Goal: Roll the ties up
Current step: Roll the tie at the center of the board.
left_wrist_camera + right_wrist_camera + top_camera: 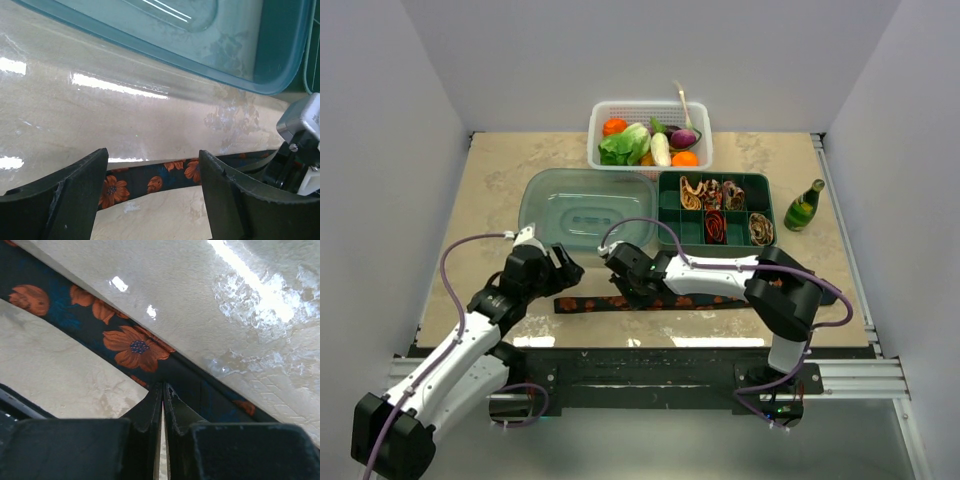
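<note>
While a white basket (595,125) is holding vegetables (625,146) and a green divided tray (682,232) is holding rolled ties (718,224) beyond both grippers, a black tie with orange flowers (720,301) is lying flat on the table (500,170). The left gripper (152,160) is hanging released, the tie's end showing between its spread fingers. The right gripper (163,387) is sitting clenched, tips at the tie's edge; whether it is pinching fabric cannot be told.
</note>
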